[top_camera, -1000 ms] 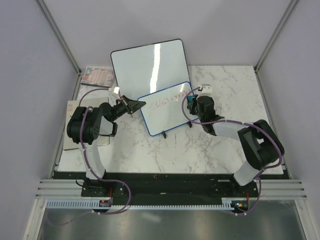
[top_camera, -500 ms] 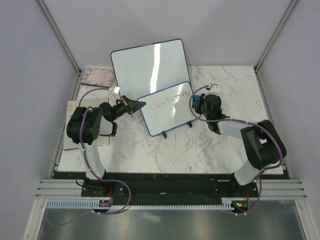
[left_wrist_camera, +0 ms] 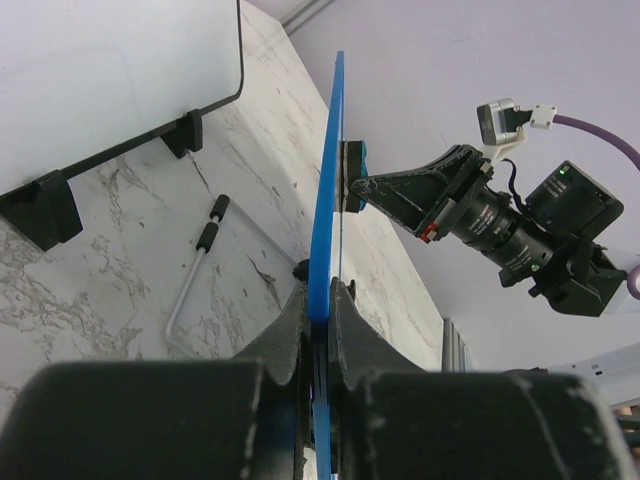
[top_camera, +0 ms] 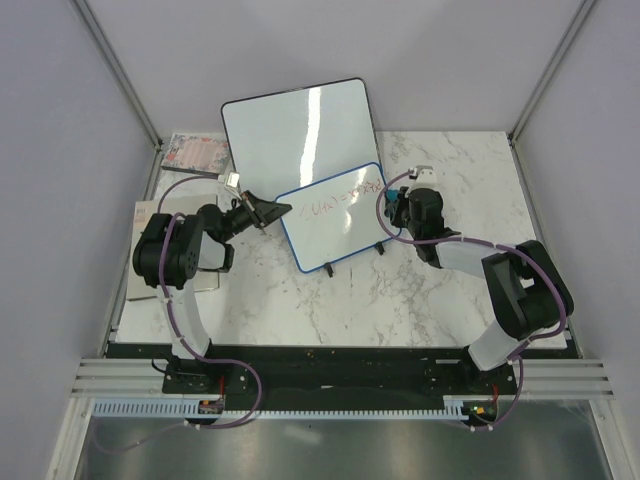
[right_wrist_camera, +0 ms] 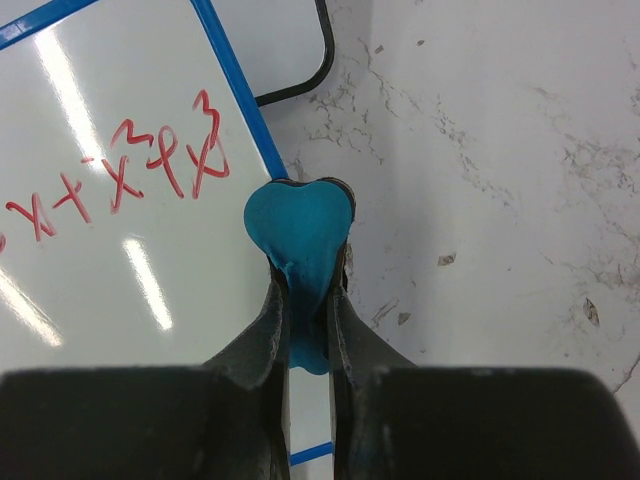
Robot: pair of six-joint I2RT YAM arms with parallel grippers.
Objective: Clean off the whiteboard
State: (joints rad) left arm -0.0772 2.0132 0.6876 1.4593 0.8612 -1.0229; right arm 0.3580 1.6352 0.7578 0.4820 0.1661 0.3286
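The whiteboard (top_camera: 335,217), small with a blue frame, stands tilted on the marble table, with faint red handwriting (right_wrist_camera: 160,170) on it. My left gripper (top_camera: 272,210) is shut on its left edge; in the left wrist view the board (left_wrist_camera: 326,190) shows edge-on between the jaws of that gripper (left_wrist_camera: 318,300). My right gripper (top_camera: 393,207) is shut on a blue eraser (right_wrist_camera: 298,225), which sits at the board's right frame (right_wrist_camera: 235,80) beside the red writing. The eraser also shows in the left wrist view (left_wrist_camera: 353,175).
A larger blank black-framed whiteboard (top_camera: 298,125) leans at the back, just behind the small one, its black feet (left_wrist_camera: 40,210) on the table. A booklet (top_camera: 195,150) and a flat pad (top_camera: 148,215) lie at the left edge. A wire stand (left_wrist_camera: 195,285) lies under the small board.
My right arm has shifted a little to the right and turned at the wrist, with the eraser staying at the board's right edge. The left gripper and the board have not moved.
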